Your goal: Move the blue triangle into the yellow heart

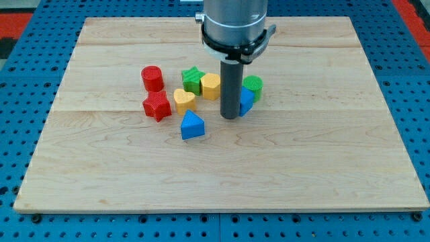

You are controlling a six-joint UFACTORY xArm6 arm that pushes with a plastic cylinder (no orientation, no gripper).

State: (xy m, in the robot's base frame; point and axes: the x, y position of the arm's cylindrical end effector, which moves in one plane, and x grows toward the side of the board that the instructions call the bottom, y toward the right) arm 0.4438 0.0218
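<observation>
Blue triangle [192, 126] nearest; my tip [230, 117] right of it, apart.

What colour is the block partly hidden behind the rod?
Blue, peeking out on the view's right of my tip; the only camera view shows it.

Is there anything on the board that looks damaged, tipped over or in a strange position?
Nothing stands out. The blocks sit flat in one cluster on the wooden board. My tip is beside a blue block, which it partly hides, while the blue triangle lies just below the yellow heart.
</observation>
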